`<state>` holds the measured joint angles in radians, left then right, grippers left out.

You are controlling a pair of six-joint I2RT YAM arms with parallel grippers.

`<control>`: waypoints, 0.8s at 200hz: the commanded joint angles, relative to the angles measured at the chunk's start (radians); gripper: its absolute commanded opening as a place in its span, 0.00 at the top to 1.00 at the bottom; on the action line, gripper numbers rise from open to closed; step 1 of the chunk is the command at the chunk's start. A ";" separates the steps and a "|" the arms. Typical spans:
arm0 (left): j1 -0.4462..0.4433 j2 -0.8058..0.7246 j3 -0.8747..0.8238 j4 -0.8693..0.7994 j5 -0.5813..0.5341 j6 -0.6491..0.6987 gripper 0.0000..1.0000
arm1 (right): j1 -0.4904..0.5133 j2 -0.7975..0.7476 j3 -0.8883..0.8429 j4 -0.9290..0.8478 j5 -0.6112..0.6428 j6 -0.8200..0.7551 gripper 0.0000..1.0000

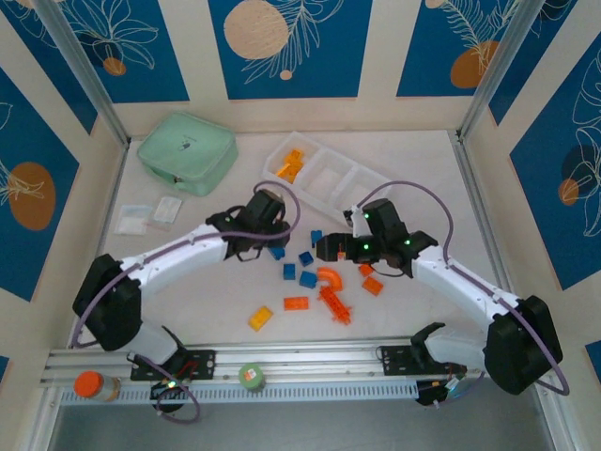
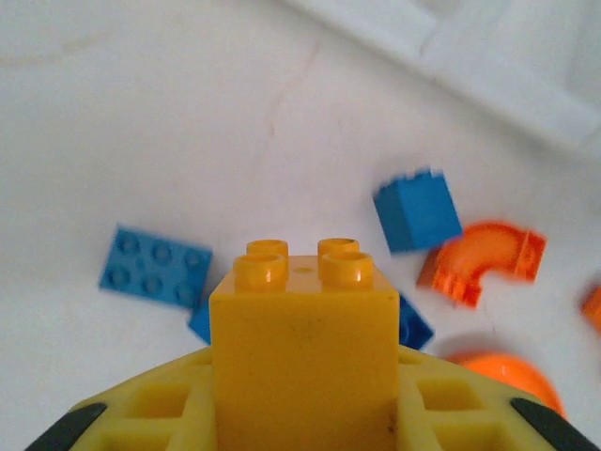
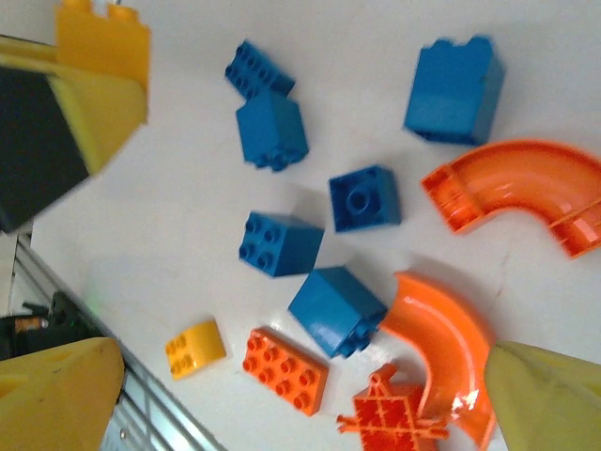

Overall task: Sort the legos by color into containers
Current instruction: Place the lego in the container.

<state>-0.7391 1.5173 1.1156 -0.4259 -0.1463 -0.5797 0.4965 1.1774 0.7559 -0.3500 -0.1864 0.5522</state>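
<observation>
A white counter (image 1: pixel 207 301) carried a long white three-compartment plastic tray (image 1: pixel 331 177) at its far side, with yellow-orange bricks (image 1: pixel 291 166) in the left compartment. Between the tray and the loose pile, the left gripper (image 2: pixel 302 409) had its jaws clamped on a square yellow four-stud plastic brick (image 2: pixel 302 319), studs facing outward. The right gripper (image 1: pixel 319 247) hung close beside it, jaws wide and empty, above scattered blue and orange-red bricks (image 3: pixel 282 244). The two arms looked near enough to clash, which could jar the held brick loose.
</observation>
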 commanded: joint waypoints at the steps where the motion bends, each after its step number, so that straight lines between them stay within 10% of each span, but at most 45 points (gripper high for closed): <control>1: 0.067 0.066 0.097 0.009 0.056 0.069 0.77 | -0.039 0.027 0.056 -0.016 -0.025 -0.025 0.01; 160: 0.295 0.819 0.978 -0.015 0.123 0.101 0.66 | -0.121 0.171 0.239 -0.046 -0.002 -0.105 0.01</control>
<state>-0.4606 2.2601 1.9778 -0.3801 -0.0486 -0.4694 0.3817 1.3350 0.9436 -0.3641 -0.1829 0.4866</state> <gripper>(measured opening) 0.328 0.991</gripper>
